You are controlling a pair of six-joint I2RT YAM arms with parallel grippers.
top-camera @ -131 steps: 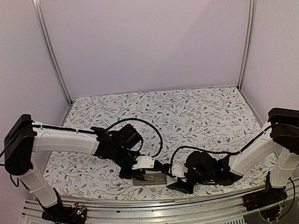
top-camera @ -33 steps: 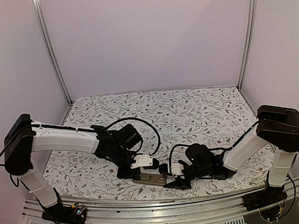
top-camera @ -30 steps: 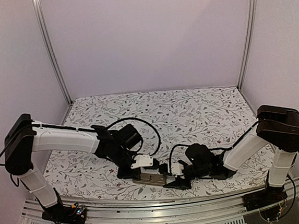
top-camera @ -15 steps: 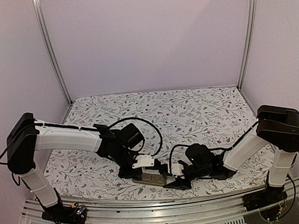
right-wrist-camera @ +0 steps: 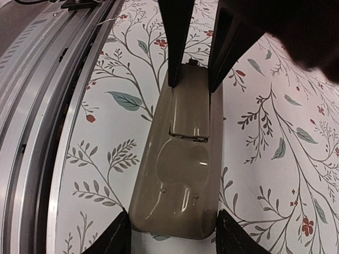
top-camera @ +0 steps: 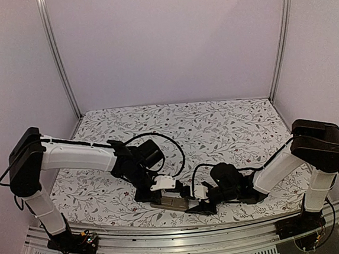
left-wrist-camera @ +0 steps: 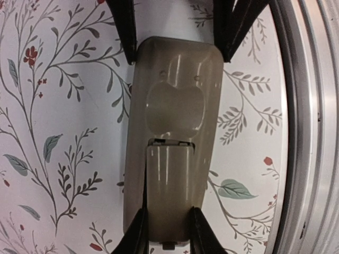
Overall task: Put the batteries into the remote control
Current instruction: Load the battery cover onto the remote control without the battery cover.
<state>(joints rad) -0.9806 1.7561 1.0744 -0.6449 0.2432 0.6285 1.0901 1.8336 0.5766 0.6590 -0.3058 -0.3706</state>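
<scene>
Between the fingers of the left end effector (right-wrist-camera: 196, 79) sits the battery cover (right-wrist-camera: 189, 111). That one's closed, pinching the cover from both sides at its end of the remote control (right-wrist-camera: 180, 180). At the opposite end, the right end effector (left-wrist-camera: 177, 50) is clamped across the remote's broad end with a finger at each corner. Looks to me like it's bracing the body. The remote lies back-up, flat on the floral desk (top-camera: 217, 129), right by the near edge and the metal rail (left-wrist-camera: 302, 132).

The geometry that matters: the remote's long axis runs straight from one end effector to the other, side to side in the top view, and each wrist cam looks right down it. The cover is at the left arm's end, so the left arm is nearer. My guess is it wants pulling along that axis toward the left while the right holds firm. There's a thin dark gap at the cover's inner edge, so it may be partly slid, not sure.

Can't spot the batteries in any view, so loading hasn't begun as far as I can tell.
</scene>
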